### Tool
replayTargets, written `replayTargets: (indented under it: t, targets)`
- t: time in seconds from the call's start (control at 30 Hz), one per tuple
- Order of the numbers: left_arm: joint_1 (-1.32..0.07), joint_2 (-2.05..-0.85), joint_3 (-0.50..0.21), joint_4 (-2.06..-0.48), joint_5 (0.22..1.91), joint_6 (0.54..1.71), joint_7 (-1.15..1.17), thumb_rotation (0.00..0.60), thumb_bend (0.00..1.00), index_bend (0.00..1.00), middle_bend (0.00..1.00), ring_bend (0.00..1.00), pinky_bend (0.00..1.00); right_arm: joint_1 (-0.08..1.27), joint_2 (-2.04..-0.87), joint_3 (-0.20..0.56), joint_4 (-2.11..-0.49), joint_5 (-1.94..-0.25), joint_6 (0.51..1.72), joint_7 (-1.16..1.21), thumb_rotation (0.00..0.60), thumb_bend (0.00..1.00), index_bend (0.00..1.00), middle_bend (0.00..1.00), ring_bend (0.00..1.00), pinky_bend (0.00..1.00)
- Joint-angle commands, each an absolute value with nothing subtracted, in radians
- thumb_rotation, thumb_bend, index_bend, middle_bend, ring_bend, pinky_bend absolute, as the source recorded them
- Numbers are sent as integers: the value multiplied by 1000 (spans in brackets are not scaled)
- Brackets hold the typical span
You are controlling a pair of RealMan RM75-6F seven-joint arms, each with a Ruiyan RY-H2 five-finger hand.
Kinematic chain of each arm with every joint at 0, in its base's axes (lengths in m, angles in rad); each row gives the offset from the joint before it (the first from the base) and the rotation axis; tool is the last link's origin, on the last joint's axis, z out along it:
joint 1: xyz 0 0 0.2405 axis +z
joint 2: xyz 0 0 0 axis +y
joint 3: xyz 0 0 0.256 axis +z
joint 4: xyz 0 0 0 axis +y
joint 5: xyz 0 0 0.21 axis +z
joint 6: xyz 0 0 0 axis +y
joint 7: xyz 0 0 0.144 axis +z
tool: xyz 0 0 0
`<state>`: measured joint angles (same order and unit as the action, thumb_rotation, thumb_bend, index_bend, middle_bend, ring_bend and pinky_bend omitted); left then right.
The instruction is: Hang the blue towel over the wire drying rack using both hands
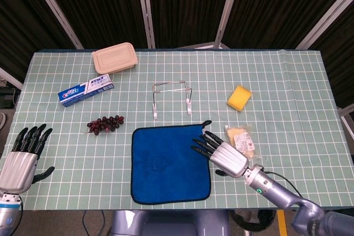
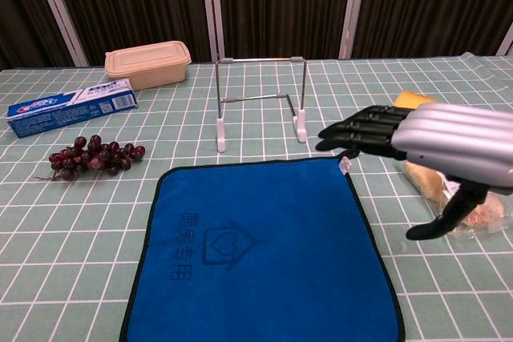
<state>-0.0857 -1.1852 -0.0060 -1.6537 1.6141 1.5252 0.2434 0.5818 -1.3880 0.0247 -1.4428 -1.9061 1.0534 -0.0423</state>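
The right hand's black fingers are stretched out straight and slightly apart, holding nothing, their tips over the far right corner of the flat blue square towel; whether they touch the cloth cannot be told. The silver-backed right hand reaches in from the near right, its thumb hanging down beside the clear packet of pastry. The left hand hovers at the near left edge of the green checked tablecloth, fingers extended and spread, empty. The towel lies spread flat just near of the upright wire drying rack. To the right sits a yellow sponge; to the left lie dark red grapes, a blue toothpaste box and a beige lidded plastic container.
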Motion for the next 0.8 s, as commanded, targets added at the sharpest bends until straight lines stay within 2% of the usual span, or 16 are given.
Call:
replayTargets:
  t: [0.03,0.13,0.37,0.47,0.8]
  targets:
    - [-87,-1188,-9,-1650,1602,1519,245,600,0,0,0,0,0,630,-1464,24,-1345,-1916,1032,-73,600,160,121,0,0,0]
    - [-88,-1187,-11,-1652,1591,1512,241,600,0,0,0,0,0,652,-1496,11,-1290,-1929,1039,-62,600,222,151,0,0,0]
    - [-94,-1192,-10,-1653,1582,1495,253,600,0,0,0,0,0,681,-1549,-23,-1188,-1927,1047,-40,600,224,159,0,0,0]
    - [-98,-1196,-9,-1651,1579,1488,259,600,0,0,0,0,0,685,-1567,-39,-1151,-1921,1046,-37,600,225,120,0,0,0]
    - [-105,-1204,-5,-1651,1579,1476,270,600,0,0,0,0,0,676,-1580,-88,-1074,-1911,1100,-5,600,224,118,0,0,0]
